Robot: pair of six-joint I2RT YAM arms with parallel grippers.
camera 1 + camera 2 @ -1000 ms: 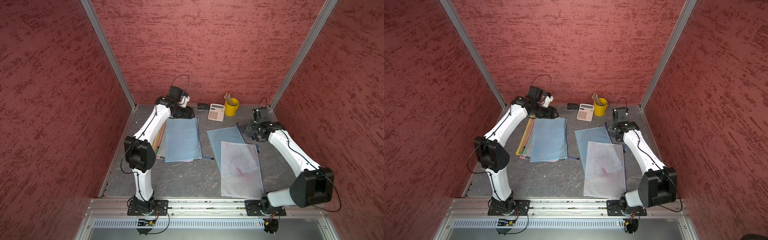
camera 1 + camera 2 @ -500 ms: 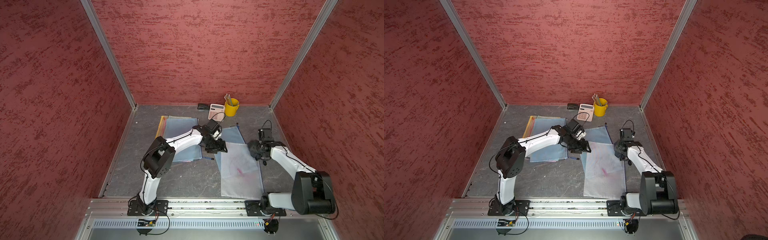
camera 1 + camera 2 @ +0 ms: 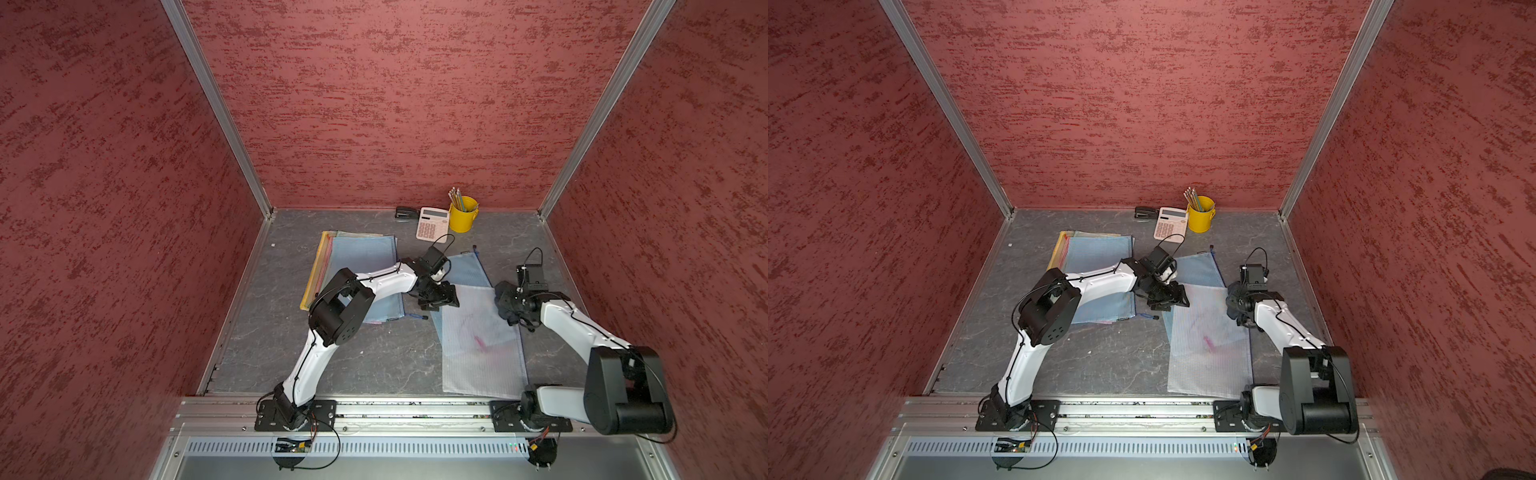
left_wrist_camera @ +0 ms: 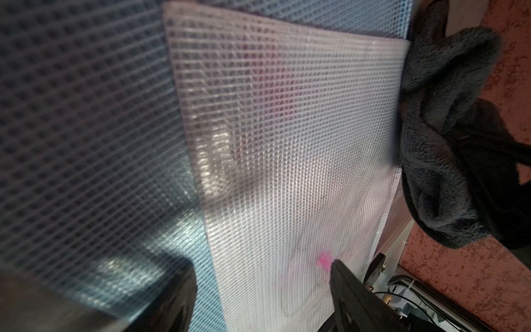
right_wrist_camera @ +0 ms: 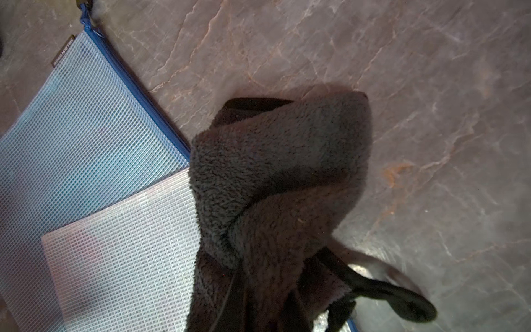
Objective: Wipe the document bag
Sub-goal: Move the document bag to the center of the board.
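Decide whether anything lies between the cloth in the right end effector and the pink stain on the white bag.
Nothing visible does. The cloth sits at the white bag's edge; bare mesh runs to the stain. The left end effector stands off that line.

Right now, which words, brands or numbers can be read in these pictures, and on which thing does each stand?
Dark tag on the blue mesh bag: pale lettering, too blurred to read.
Calculator: key markings too small to read.
No other writing can be made out, so nothing can be quoted.
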